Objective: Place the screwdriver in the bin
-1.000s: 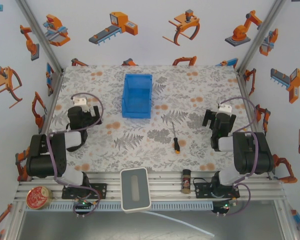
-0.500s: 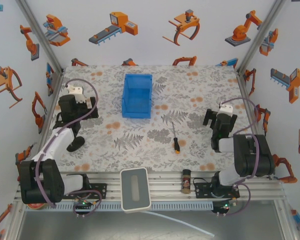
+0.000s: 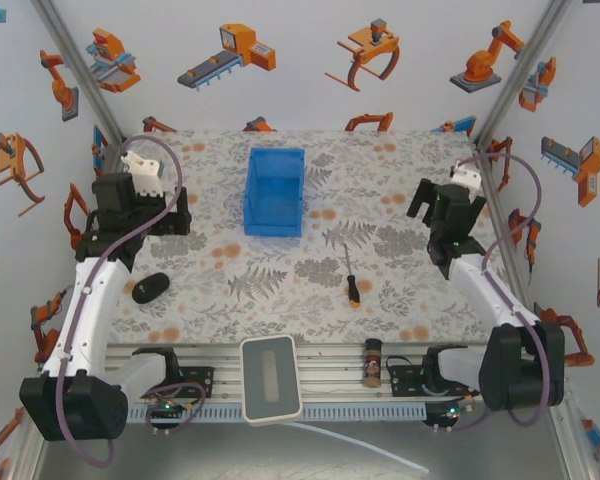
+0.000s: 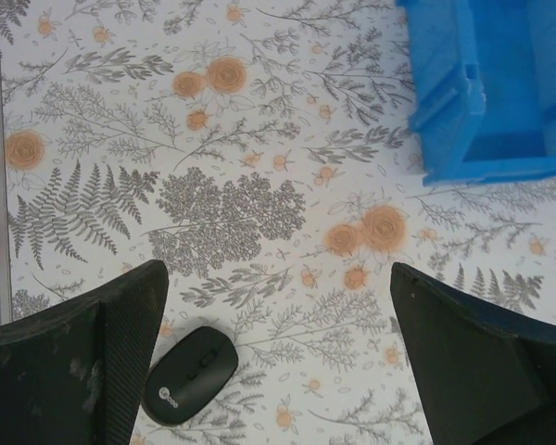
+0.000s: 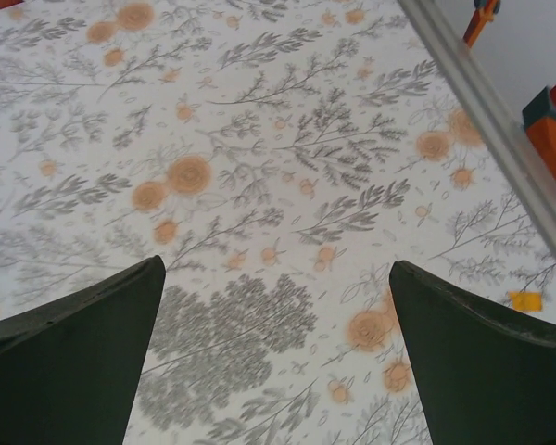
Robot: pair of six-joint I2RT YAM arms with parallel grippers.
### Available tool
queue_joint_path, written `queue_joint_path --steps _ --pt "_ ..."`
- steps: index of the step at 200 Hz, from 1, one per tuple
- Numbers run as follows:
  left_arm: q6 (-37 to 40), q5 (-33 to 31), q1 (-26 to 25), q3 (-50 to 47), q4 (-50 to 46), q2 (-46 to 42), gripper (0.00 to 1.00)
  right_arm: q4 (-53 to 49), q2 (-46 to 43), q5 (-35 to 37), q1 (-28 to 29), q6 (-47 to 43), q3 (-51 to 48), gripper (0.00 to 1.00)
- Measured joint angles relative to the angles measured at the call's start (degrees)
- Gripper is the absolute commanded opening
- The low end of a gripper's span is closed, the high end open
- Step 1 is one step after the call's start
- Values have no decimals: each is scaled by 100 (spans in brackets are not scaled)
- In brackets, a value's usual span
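The screwdriver (image 3: 350, 283) lies flat on the floral tabletop right of centre, its thin shaft pointing away and its black-and-orange handle toward the near edge. The blue bin (image 3: 275, 155) stands open-topped at the back centre; its corner (image 4: 445, 102) also shows at the upper right of the left wrist view. My left gripper (image 3: 138, 222) hovers over the left side of the table, open (image 4: 276, 278), with nothing between its fingers. My right gripper (image 3: 450, 218) hovers over the right back of the table, open (image 5: 276, 269) above bare patterned surface. Both are well away from the screwdriver.
A black oval mouse (image 3: 150, 288) lies near the left edge, just below my left gripper's left finger (image 4: 190, 374). A small brown bottle (image 3: 373, 360) and a white rounded device (image 3: 270, 378) sit on the front rail. Metal frame posts border the table.
Both arms have unfolded from their low tucked pose and lifted toward the back of the table. The left arm's move uncovered the black mouse. The screwdriver and bin have not moved.
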Motion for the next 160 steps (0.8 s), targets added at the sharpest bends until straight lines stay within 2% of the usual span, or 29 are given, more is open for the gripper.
queue_joint_path --steps 18,47,67,74,93,115,137,160 --pt "24 160 -24 280 -433 -31 97 -820 -638 -433 101 402 63 99" --pt "24 546 -66 380 -909 -304 97 -1532 -2343 -1235 208 955 -448 99" --pt "20 664 -177 422 -1113 -426 98 -2249 -2876 -1453 407 1172 -396 88" --pt "20 680 -212 466 -1172 -407 98 -2490 -2876 -1508 501 1233 -361 83" --pt "17 684 -249 579 -1250 -262 97 -3250 -2575 -1541 931 1390 -273 81" --pt "17 684 -254 645 -1357 -90 97 -4033 -1851 -1390 1757 1609 -87 79" --pt "15 684 -282 647 -1471 -59 97 -4426 -1143 -1224 2509 1788 125 80" --pt "15 691 -313 647 -1506 -83 97 -4509 -557 -1034 3036 1967 350 79"
